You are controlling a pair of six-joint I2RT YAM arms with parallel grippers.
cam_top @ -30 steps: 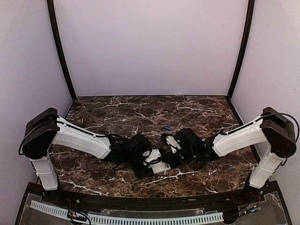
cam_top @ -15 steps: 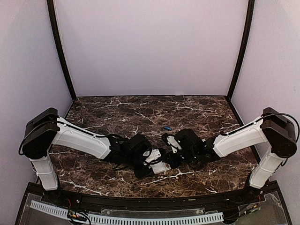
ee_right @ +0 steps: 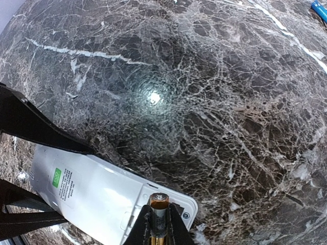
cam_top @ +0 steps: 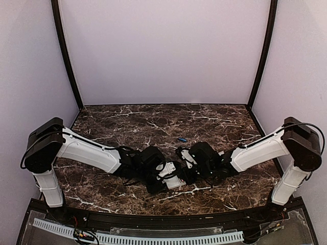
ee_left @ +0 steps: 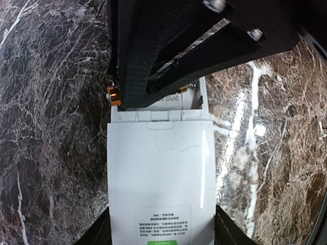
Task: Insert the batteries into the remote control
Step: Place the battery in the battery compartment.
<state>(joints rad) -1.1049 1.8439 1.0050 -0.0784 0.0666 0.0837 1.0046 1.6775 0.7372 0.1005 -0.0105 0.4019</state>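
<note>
The white remote control [ee_left: 161, 173] lies back up, its battery bay open at the far end. My left gripper [ee_left: 161, 227] is shut on its sides near the label. My right gripper [ee_right: 158, 217] is shut on a battery [ee_right: 159, 203] with a copper-coloured end, pressed at the open bay of the remote control [ee_right: 87, 194]. In the left wrist view the right gripper's fingers [ee_left: 153, 66] cover most of the bay. From above, both grippers [cam_top: 173, 176] meet over the remote [cam_top: 174, 182]. A blue battery [cam_top: 181, 138] lies loose behind them, also in the right wrist view [ee_right: 319, 9].
Dark marbled tabletop [cam_top: 127, 122] stretches all round, with purple walls at the back and sides. Both arms reach inward from the near corners and meet near the front middle.
The right gripper has crept slightly left and toward the remote with its battery. The left arm and the remote have not moved.
</note>
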